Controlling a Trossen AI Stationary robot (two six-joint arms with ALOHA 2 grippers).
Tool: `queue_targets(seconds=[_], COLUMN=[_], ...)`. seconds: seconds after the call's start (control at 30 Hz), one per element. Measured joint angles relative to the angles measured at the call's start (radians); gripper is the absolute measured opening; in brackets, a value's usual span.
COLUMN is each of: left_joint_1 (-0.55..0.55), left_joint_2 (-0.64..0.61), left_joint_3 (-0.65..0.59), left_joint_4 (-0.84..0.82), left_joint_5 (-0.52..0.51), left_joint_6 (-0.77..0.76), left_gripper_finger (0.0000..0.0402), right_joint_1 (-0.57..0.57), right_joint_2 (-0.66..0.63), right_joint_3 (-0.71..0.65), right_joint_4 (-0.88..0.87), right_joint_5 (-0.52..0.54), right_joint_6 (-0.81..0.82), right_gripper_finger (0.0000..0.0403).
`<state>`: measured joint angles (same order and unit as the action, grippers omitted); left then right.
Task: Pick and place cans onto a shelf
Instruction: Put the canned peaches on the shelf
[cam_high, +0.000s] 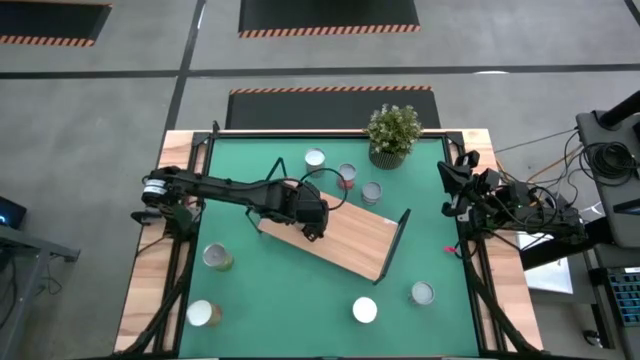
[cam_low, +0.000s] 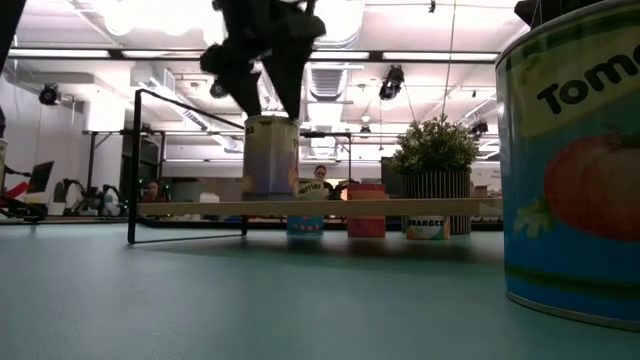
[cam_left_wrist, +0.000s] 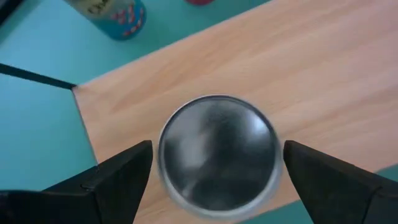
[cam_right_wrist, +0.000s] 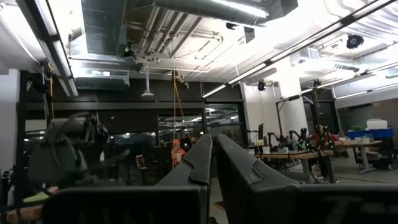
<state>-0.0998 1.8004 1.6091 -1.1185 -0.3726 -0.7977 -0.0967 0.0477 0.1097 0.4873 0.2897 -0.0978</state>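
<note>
Green mat, shelf lying diagonal; can upright, axis vertical

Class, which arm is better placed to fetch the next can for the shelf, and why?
Probably left: the left gripper is open over the shelf, near the cans; the right gripper sits shut at the table edge.

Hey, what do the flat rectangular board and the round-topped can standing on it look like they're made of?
The flat rectangular board looks like light wood with a matte finish: pale tan with fine grain lines. The round-topped can looks like metal: its silvery lid shows soft reflections. The open left gripper straddles it, fingers apart from its sides.
</note>
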Motion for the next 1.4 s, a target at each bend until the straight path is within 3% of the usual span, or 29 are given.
queue_targets(seconds=[0.23,0.37,0.53,0.73,0.8,0.97,1.4], left_joint_1=[-0.027,-0.034,-0.030,-0.016,-0.013,-0.013,-0.014], left_joint_2=[-0.003,-0.004,0.000,0.002,0.002,0.002,0.004], left_joint_3=[0.200,0.252,0.188,0.060,0.039,0.035,-0.041], left_joint_4=[-0.123,-0.122,-0.121,-0.046,-0.023,-0.015,0.044], left_joint_5=[-0.004,0.005,0.016,0.017,0.012,-0.015,-0.019], left_joint_6=[0.097,0.150,0.137,0.098,0.097,0.089,0.078], left_gripper_finger=[0.0340,0.0306,0.0209,0.0048,0.0013,0.0022,0.0000], right_joint_1=[0.000,0.000,0.000,0.000,0.000,0.000,0.000], right_joint_2=[0.000,0.000,0.000,0.000,0.000,0.000,0.000], right_joint_3=[0.000,0.000,0.000,0.000,0.000,0.000,0.000], right_joint_4=[0.000,0.000,0.000,0.000,0.000,0.000,0.000], right_joint_5=[0.000,0.000,0.000,0.000,0.000,0.000,0.000], right_joint_6=[0.000,0.000,0.000,0.000,0.000,0.000,0.000], right_gripper_finger=[0.0013,0.0013,0.0013,0.0013,0.0013,0.0013,0.0013])
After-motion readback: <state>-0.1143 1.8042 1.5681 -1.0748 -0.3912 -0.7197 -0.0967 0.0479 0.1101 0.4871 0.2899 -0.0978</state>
